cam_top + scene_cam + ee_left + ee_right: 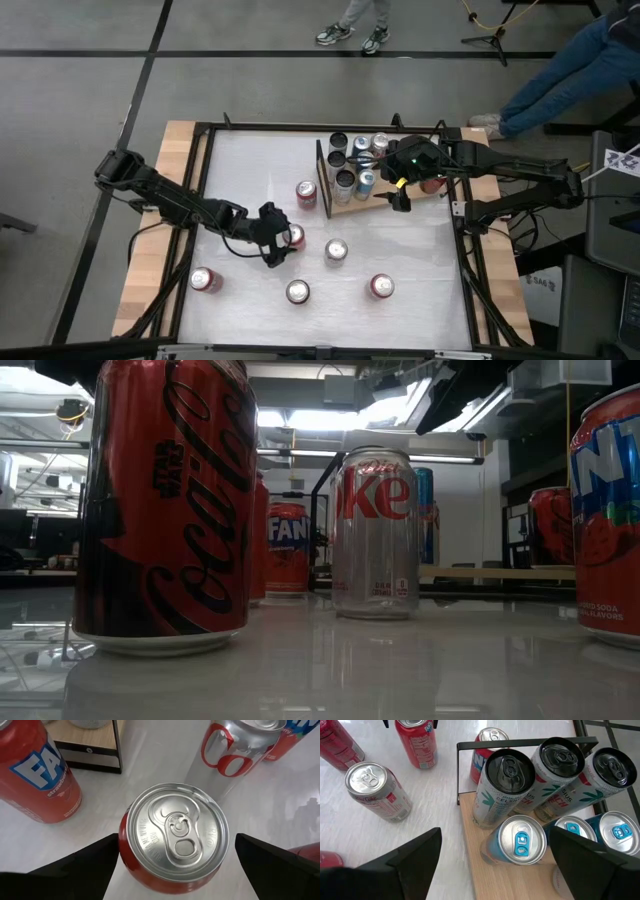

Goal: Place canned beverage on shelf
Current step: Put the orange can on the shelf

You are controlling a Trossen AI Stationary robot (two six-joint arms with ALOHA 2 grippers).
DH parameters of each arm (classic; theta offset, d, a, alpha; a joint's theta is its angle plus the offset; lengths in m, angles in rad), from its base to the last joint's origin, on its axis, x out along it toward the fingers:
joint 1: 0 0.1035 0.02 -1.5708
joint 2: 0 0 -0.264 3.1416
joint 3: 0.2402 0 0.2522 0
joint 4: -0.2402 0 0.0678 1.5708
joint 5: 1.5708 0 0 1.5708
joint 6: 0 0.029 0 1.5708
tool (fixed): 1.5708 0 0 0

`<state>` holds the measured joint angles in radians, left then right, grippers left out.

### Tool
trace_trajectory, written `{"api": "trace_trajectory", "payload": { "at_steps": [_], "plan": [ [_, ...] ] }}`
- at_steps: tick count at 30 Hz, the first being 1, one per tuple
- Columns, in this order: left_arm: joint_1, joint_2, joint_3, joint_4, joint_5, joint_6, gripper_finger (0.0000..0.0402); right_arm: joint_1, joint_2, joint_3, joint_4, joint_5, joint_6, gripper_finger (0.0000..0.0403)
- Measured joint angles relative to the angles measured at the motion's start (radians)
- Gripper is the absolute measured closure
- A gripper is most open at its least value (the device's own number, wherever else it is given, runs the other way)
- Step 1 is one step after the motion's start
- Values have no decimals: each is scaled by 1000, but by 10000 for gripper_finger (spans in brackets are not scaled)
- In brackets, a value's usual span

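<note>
The left tool (280,243) straddles a red can (172,837) wide open, not gripping; the right tool (397,190), open and empty, hovers over the shelf (352,208).

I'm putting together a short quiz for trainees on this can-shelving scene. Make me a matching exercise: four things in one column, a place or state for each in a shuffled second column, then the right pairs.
Things
1. Left claw
2. Right claw
3. Light-brown wooden shelf with black metal frame
4. Silver Diet Coke can

Places or states
A. Holds black-topped and blue-tabbed cans
B. Open, fingers either side of a red can on the white tabletop
C. Stands alone on the tabletop, clear of both claws
D. Open, empty, above the shelf's cans

Pairs: 1-B, 2-D, 3-A, 4-C
</note>
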<state>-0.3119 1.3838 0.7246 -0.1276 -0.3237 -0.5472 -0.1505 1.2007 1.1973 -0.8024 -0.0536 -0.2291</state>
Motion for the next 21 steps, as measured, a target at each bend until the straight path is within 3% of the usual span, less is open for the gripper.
{"api": "trace_trajectory", "payload": {
  "at_steps": [21],
  "plan": [
    [2, -26, 0, 23, 0, 7, 16, 0, 0, 0, 0, 0, 0, 45]
  ]
}}
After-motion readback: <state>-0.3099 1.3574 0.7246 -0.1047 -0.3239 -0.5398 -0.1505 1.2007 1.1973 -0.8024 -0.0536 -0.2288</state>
